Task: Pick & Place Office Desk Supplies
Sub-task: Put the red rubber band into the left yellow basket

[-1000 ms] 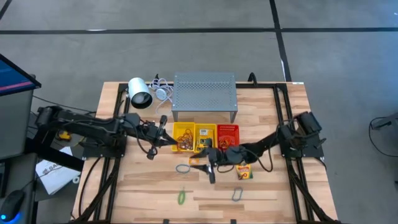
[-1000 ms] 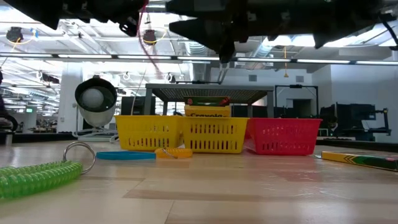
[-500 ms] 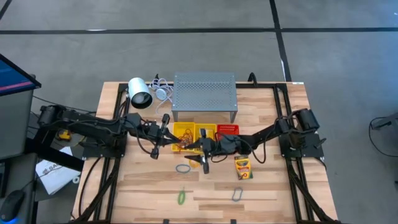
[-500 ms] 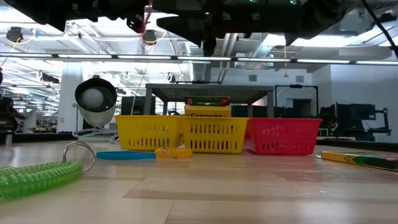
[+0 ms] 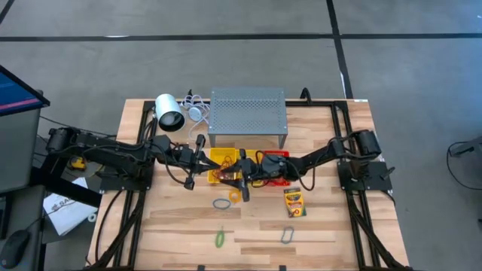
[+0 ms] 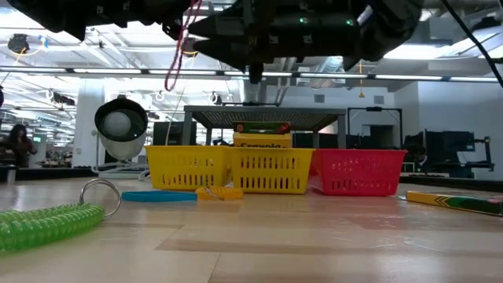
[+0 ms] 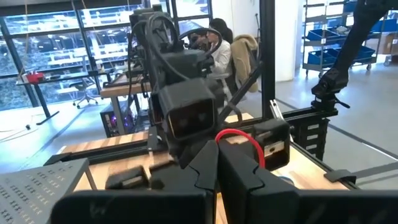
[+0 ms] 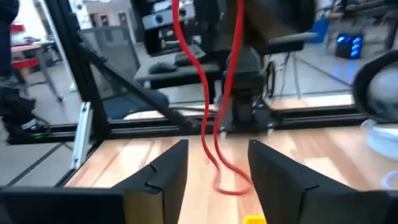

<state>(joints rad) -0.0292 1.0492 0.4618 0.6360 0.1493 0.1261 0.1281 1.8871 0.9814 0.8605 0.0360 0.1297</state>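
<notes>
Left gripper (image 5: 202,160) pinched shut on red rubber band (image 6: 179,49); right gripper (image 5: 238,178) fingers apart, holding nothing.

Both raised over yellow baskets (image 6: 228,169), landmark. Band dangling from left fingers above left yellow basket, loop hanging ahead of right fingers (image 8: 165,175). Crayon box (image 6: 262,143) upright inside middle basket; second crayon box (image 5: 294,202) flat on table, right of baskets. Orange clip (image 6: 219,192), grey ring (image 5: 221,203), green coil (image 6: 49,223) lying on table before baskets.

The right gripper (image 5: 242,183) has swung from just in front of the yellow baskets (image 5: 224,160) back over them, nearing the left gripper (image 5: 202,159) and its rubber band (image 6: 181,49).
</notes>
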